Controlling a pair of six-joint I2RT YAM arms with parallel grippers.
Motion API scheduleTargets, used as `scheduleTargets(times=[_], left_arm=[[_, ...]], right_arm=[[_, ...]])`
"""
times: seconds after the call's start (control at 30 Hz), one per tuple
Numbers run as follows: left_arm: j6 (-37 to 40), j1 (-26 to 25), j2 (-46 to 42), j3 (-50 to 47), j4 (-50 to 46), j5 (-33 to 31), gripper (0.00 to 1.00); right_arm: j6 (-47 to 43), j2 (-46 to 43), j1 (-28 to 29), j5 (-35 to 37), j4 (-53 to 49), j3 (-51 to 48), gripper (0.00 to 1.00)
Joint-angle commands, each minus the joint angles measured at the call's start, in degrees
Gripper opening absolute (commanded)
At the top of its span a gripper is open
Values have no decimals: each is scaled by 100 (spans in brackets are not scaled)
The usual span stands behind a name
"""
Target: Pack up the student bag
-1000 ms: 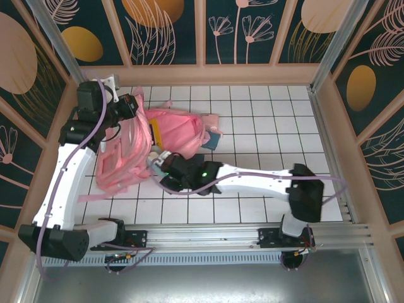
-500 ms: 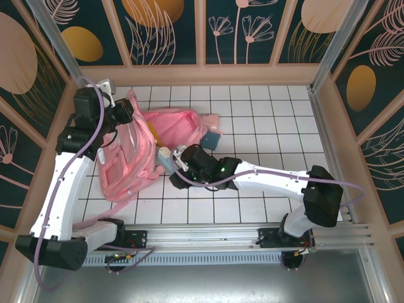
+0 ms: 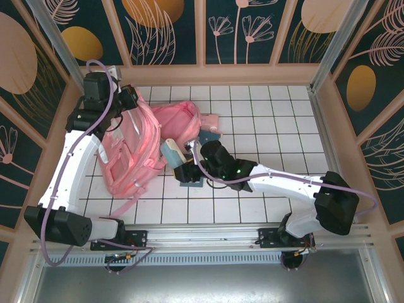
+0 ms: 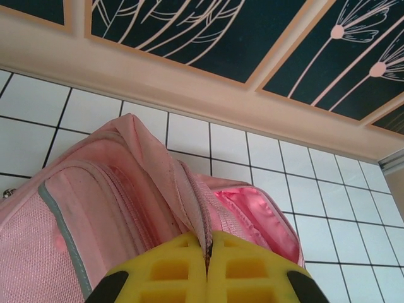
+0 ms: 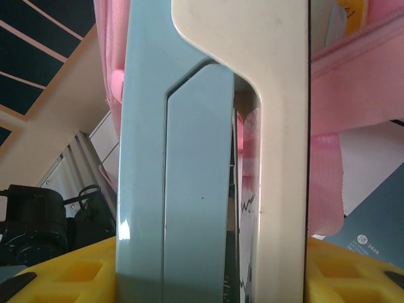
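The left gripper (image 4: 207, 273) pinches the big soft pink fabric backpack (image 4: 113, 208) (its top edge); the right gripper (image 3: 184, 165) squeezes a flat blue-and-cream case (image 5: 208, 158).

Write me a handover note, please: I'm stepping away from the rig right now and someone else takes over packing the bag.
Left gripper: shut on the student bag, pinching its upper edge and holding it up.
Right gripper: shut on a pale case, held at the bag's right edge.
Done: bag gripped, case picked up.
Left: the case does not look to be inside yet. A flat blue item lies on the table under the right gripper and a teal item lies beside the bag; both probably need packing too.
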Motion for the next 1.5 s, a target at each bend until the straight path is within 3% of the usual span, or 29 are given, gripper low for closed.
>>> scheduleTargets(times=[0.0, 0.27, 0.47, 0.63, 1.0, 1.13, 1.47], left_arm=[[23, 27, 30, 269, 386, -497, 0], [-29, 28, 278, 281, 523, -319, 0], [-109, 6, 565, -198, 784, 340, 0], [-41, -111, 650, -535, 947, 376, 0], [117, -149, 624, -622, 932, 183, 0], [102, -148, 589, -574, 924, 117, 0], [275, -146, 450, -363, 794, -95, 0]], right_arm=[[105, -487, -69, 41, 650, -182, 48], [-485, -199, -73, 256, -206, -462, 50], [-1125, 179, -23, 933, -931, -452, 54], [-1302, 954, 292, 1953, -1370, -111, 58], [-1112, 1825, 676, 2758, -1707, 90, 80], [-990, 1726, 746, 2900, -1674, -35, 79], [-933, 870, 950, 2770, -1785, -351, 49]])
